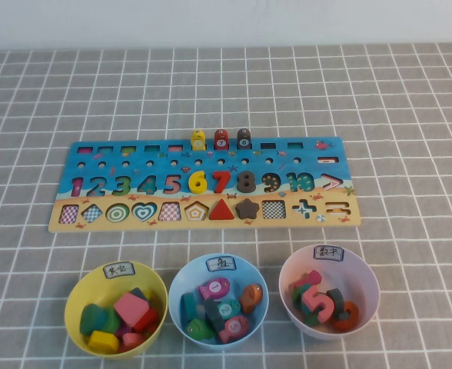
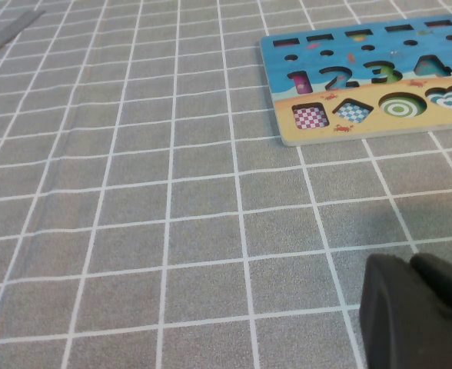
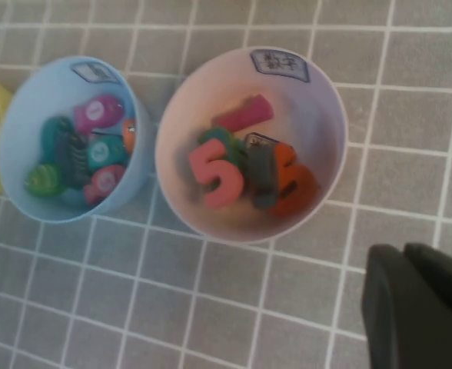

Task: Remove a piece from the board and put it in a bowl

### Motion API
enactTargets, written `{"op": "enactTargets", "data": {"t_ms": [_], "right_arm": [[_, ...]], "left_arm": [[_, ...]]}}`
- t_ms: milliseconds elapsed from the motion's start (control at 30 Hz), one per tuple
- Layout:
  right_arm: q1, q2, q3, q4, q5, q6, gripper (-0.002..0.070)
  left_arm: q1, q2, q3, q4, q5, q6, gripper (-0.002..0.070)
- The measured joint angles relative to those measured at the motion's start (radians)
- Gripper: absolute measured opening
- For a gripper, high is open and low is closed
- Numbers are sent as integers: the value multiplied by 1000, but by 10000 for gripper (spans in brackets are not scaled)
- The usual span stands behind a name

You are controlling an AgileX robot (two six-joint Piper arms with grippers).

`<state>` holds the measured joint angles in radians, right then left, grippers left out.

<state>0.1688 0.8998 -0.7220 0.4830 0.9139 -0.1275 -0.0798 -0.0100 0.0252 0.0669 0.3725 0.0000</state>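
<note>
The piece, a dark star, sits in its cut-out in the sandy lower row of the board, just right of the red triangle, so nothing of the task is done: it has yet to be lifted out and carried to the yellow bowl, which stands near the board's left end and already holds other shapes. The right gripper hangs beside the pale pink bowl with its jaws pressed together on nothing. The left gripper is held well above the cloth near the board's left end, and I cannot tell how its jaws stand.
</note>
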Motion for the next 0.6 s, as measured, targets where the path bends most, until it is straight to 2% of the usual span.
{"op": "enactTargets", "data": {"t_ms": [233, 367, 600], "right_arm": [[40, 236, -162, -51, 59, -12, -17], [146, 350, -247, -90, 63, -8, -17], [360, 545, -429, -276, 125, 80, -17]], "left_arm": [[0, 0, 0, 0, 0, 0, -1], [0, 0, 0, 0, 0, 0, 0], [0, 0, 0, 0, 0, 0, 0]]}}
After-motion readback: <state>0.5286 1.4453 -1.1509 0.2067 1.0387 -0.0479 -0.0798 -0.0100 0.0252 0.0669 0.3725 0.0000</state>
